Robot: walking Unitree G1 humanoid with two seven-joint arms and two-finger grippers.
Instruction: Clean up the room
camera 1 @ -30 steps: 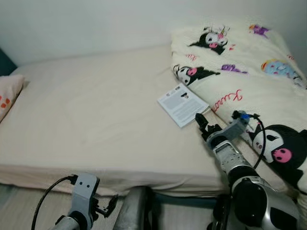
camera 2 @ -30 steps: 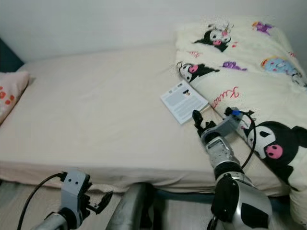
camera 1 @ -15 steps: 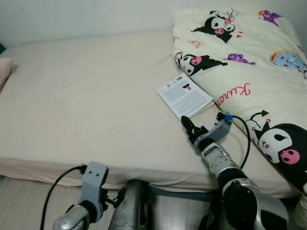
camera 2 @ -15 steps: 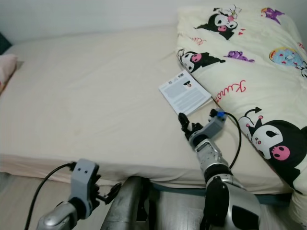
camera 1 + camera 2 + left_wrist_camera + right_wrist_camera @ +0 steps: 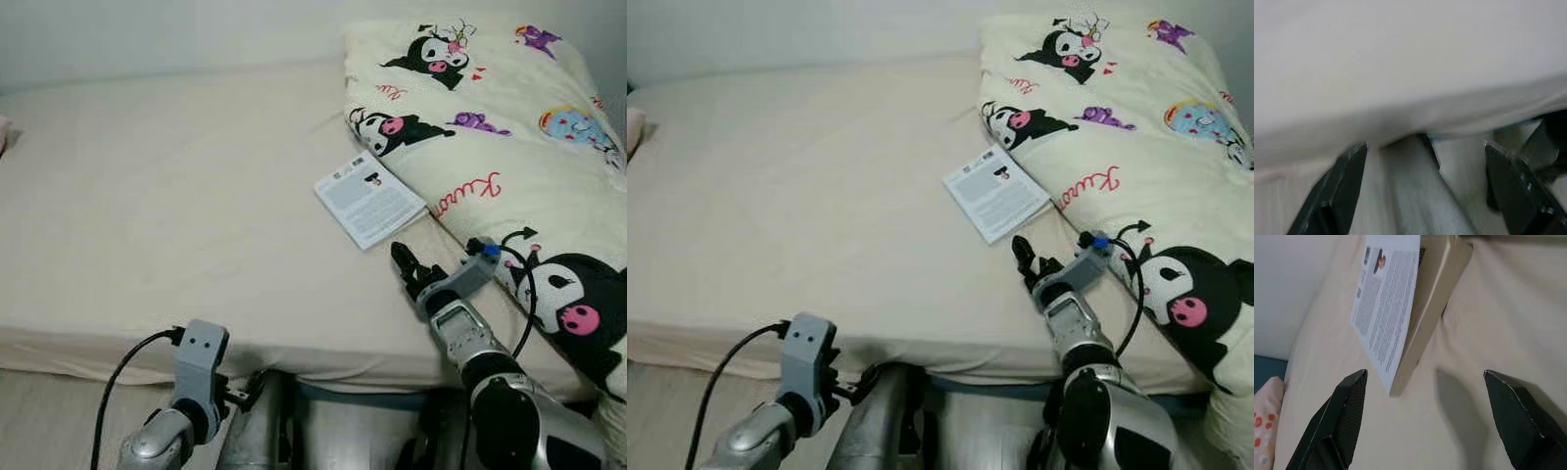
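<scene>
Now my head camera has swung a little, shifting the bed [image 5: 176, 215] and the cartoon-print duvet [image 5: 509, 157] in frame. Meanwhile I've kept my right gripper [image 5: 1023, 257] low over the sheet, fingers spread wide and empty, just short of the book [image 5: 369, 197] lying against the duvet's edge. Next I'd judge a grasp. Left gripper [image 5: 1425, 186] hangs open in front of the mattress.
</scene>
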